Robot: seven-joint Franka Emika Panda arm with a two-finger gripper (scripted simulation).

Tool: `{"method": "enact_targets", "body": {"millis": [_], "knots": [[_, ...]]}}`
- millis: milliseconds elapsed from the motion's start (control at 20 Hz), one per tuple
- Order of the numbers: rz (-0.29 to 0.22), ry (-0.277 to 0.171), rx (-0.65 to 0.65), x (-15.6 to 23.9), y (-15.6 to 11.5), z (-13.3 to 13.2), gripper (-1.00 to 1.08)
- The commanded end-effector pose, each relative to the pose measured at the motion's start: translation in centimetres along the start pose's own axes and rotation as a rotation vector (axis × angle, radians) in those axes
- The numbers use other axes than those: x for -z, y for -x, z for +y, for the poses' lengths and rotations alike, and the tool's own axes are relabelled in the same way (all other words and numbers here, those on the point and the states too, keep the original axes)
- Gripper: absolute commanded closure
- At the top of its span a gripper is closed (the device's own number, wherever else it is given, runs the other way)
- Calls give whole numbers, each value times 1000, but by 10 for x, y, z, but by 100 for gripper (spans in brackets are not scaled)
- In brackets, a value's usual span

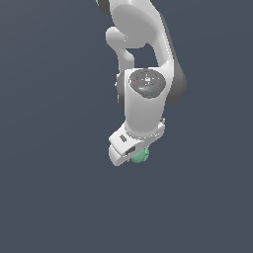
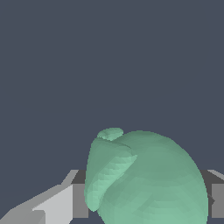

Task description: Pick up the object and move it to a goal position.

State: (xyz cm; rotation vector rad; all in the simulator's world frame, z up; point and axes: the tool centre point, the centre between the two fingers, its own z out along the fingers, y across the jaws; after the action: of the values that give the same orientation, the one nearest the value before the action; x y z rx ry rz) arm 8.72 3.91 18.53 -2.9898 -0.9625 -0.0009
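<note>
The mint-green lumpy ball (image 1: 140,156) shows as a small patch under the white hand of my arm, low in the middle of the exterior view. In the wrist view the ball (image 2: 148,179) fills the space between my two fingers, with its little nub showing on its upper side. A grey finger (image 2: 65,199) lies against one side of it and the other finger (image 2: 216,199) against the opposite side. My gripper (image 1: 132,157) is shut on the ball. The white hand hides most of the ball in the exterior view.
The white arm (image 1: 143,54) reaches down from the upper edge of the exterior view. Everything around it is a plain dark blue-grey ground (image 1: 54,197) with no other object or marker showing.
</note>
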Motion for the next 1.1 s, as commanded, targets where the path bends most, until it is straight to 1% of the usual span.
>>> {"method": "enact_targets", "body": {"millis": [0,250,500,1050], "knots": [[0,-1,0,24,-9,0,108],[0,-1,0,66,-25,1,108],[0,0,-1,97,-38,2,108],[-1,0,-1,145,-59,3,108]]}}
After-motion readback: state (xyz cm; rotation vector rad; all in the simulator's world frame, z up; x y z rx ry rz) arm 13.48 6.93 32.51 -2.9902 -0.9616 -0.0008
